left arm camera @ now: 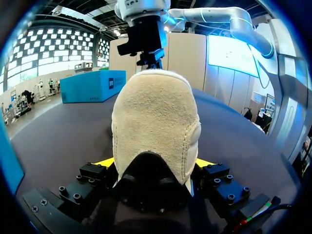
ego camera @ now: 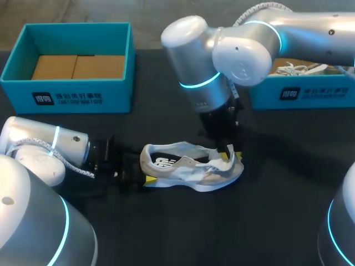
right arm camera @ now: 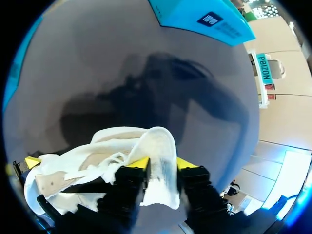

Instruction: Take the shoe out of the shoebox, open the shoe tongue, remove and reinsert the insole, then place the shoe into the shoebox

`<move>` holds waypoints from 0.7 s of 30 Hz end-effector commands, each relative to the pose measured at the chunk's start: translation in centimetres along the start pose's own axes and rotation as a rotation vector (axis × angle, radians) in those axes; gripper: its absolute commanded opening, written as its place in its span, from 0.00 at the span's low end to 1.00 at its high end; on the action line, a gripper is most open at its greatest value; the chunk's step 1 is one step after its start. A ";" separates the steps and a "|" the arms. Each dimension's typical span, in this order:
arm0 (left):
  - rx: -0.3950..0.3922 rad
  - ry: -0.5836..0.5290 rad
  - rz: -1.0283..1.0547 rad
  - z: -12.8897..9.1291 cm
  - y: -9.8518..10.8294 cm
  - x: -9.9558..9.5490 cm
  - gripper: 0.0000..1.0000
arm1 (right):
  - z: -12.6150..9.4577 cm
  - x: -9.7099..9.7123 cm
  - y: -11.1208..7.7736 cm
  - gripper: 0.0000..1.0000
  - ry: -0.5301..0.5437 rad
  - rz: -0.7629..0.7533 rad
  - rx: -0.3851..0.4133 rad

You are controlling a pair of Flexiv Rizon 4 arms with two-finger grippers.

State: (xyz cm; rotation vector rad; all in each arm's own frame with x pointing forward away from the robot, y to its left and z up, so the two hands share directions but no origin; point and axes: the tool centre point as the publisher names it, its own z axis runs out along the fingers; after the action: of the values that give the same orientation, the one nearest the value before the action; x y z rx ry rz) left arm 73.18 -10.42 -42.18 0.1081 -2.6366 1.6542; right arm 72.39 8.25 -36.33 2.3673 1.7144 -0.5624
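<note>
- Right gripper (right arm camera: 161,165) is clamped on the white tongue (right arm camera: 160,144), with a yellow tip on either side of the flap.
- Left gripper (left arm camera: 155,168) is clenched on the heel of the shoe (ego camera: 188,166), so the shoe is pinned on its sole on the dark table (ego camera: 166,233).
- The shoe sits mid-table, well apart from the open teal shoebox (ego camera: 66,97) in the far left corner.
- My read is that this is the tongue-opening step: the shoe is out of the box and the insole is not yet drawn.
- Next, the right arm should peel the tongue up and towards the toe while the left arm keeps the heel braced. It needs to go gently, or the shoe tips.
- The insole can't be made out. The head view shows only a dark mouth with a pale mark inside.
- From above, the wrist hides much of the right fingers.
- The right arm cuts off a second teal box (ego camera: 310,97), whose pale contents are unclear.
</note>
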 end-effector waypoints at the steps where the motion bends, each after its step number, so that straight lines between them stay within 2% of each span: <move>1: -0.003 0.001 -0.001 0.1 0.3 -0.1 0.00 | 0.6 0.1 0.0 0.49 0.003 0.001 0.004; 2: -0.003 0.001 -0.001 0.1 0.3 -0.1 0.00 | 0.6 0.1 0.0 0.50 0.002 0.002 0.005; 3: -0.003 0.001 -0.001 0.1 0.3 -0.1 0.00 | 0.6 0.1 0.0 0.56 0.001 0.004 0.005; 4: -0.003 0.001 -0.001 0.1 0.3 -0.1 0.00 | 0.6 0.0 0.0 0.69 0.001 0.006 0.006; 5: -0.003 0.001 -0.001 0.1 0.3 -0.1 0.00 | 0.6 -0.1 -0.1 0.76 0.001 0.008 0.006; 10: -0.003 0.001 -0.001 0.1 0.3 -0.1 0.00 | -0.1 -0.9 -0.3 0.93 0.005 0.022 -0.010; 15: -0.003 0.001 -0.001 0.1 0.3 -0.1 0.00 | -1.9 -1.7 -0.5 1.00 0.020 0.015 -0.066; 21: -0.003 0.001 -0.001 0.1 0.3 -0.1 0.00 | -4.8 -1.9 -0.5 1.00 0.028 -0.022 -0.141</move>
State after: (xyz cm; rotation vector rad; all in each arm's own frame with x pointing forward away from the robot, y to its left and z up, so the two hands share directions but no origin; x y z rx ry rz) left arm 73.18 -10.39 -42.21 0.1085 -2.6368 1.6538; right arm 72.78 8.31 -32.62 2.2993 1.7355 -0.4400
